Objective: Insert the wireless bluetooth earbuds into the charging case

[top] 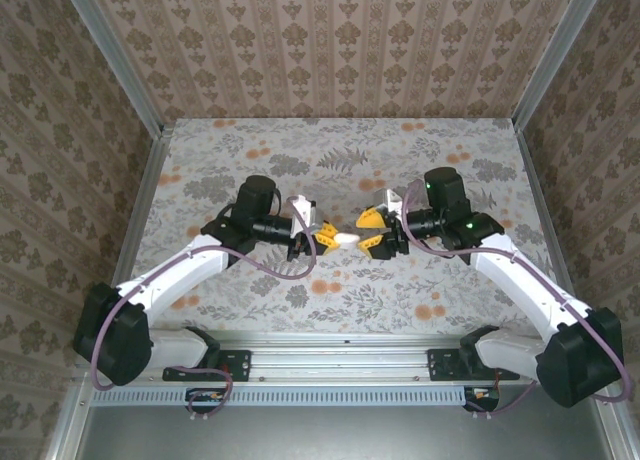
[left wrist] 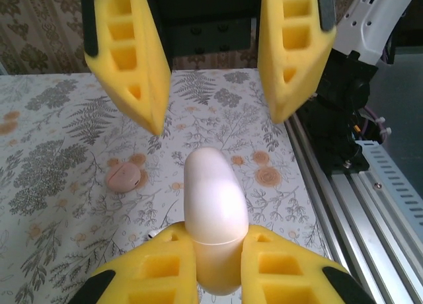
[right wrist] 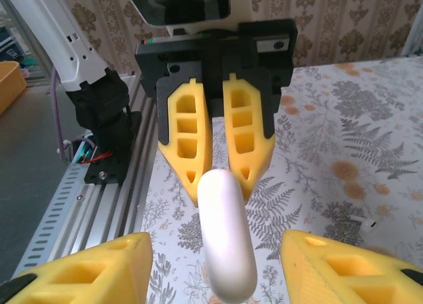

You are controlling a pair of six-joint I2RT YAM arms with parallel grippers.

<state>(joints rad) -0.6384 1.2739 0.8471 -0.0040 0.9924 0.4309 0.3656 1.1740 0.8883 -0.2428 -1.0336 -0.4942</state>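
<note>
Two grippers meet above the middle of the table (top: 300, 150), and the charging case (top: 345, 238) hangs between them, clear of the surface. Your left gripper (top: 320, 240) pinches one end of the case, with its fingers (right wrist: 188, 139) pressed against both sides. Your right gripper (top: 370, 240) faces it with its fingers (left wrist: 132, 59) spread. They flank the free, rounded end of the case and touch it on neither side. In the left wrist view a fine seam crosses the case just beyond the pinching fingers, and the lid appears shut. I judge the step in hand to be the handling of the case itself, most likely its opening, with no insertion begun. The earbuds cannot be confirmed. A small white piece (right wrist: 370, 223) lies on the table to one side, too small to identify, and a pink disc (left wrist: 125, 177) lies on the table apart from the case. The next move calls for you to close the right fingers squarely on the free end without dragging the glossy shell out of the left grip. You then need to part the lid along the seam with a hinged swing, not a straight pull. Risk noted: the smooth plastic may slip in the soft fingers if the two grips are not in line.
</note>
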